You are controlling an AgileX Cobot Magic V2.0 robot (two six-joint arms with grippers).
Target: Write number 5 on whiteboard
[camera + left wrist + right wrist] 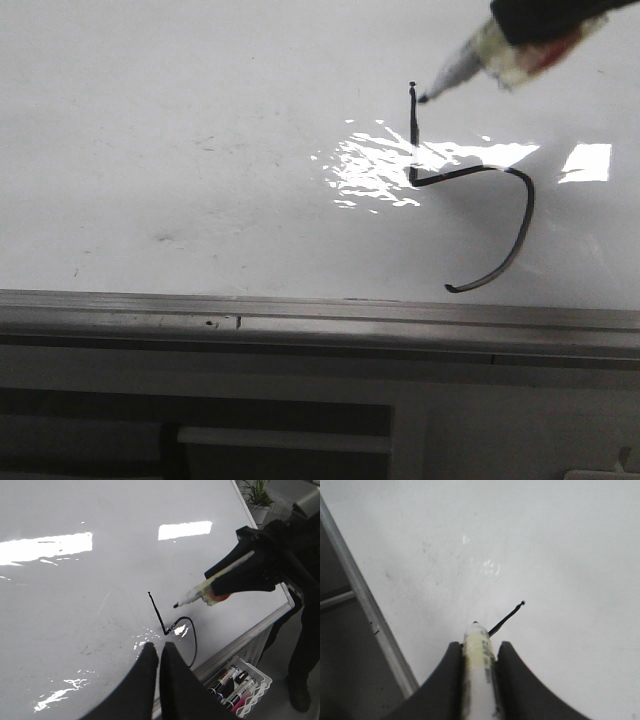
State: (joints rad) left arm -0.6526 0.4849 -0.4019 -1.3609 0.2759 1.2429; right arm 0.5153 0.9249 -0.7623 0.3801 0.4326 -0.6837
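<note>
Right black hand (212, 591) grasping a white marker pen (462, 67), tip beside the stem top of the thin black number 5 (470, 200) on the glossy white whiteboard (180, 150), left black hand (159, 655) clenched, empty.

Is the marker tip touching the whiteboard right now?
Cannot tell. In the front view the marker tip sits just beside the stem's top on the whiteboard; no view plainly shows contact or gap.

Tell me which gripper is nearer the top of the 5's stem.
Right. The right gripper holds the marker with its tip beside the top of the number 5. The left gripper sits shut and empty, off below the digit's belly.
</note>
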